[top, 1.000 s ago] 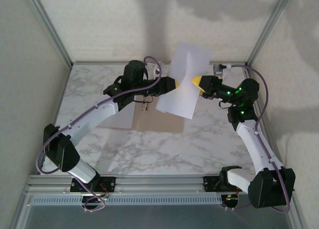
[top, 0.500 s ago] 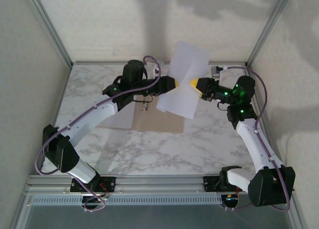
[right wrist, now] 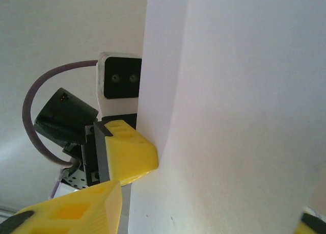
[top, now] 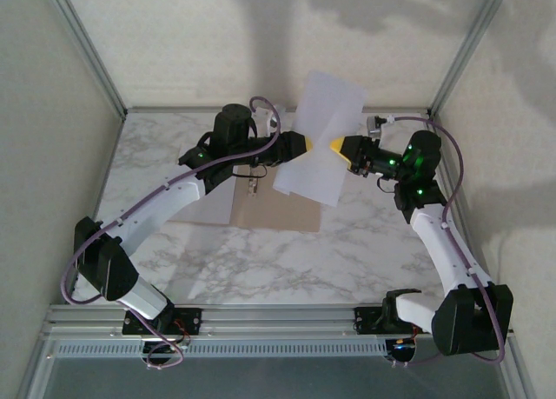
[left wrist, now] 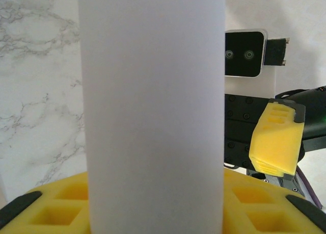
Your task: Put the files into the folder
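The files, thin white rectangular paper sheets, stand lifted in the air above the far right part of the folder, a flat tan-brown cardboard piece that lies on the white-grey veined marble counter. The sheets' lower corner hangs over the folder's far edge and hides part of it. A small metal clip sits on the folder near its far left side. The left pincer reaches in above the folder from the left and is clenched on the files' left edge. In its wrist view the paper rises as a broad curved band between its yellow fingers. The right pincer meets the sheets from the opposite side, above the folder's far right corner, facing the left one with the paper between them. Its wrist view shows the sheets lying between its yellow fingers. They have not yet clamped on the paper. One yellow finger of the left pincer touches the paper's edge there.
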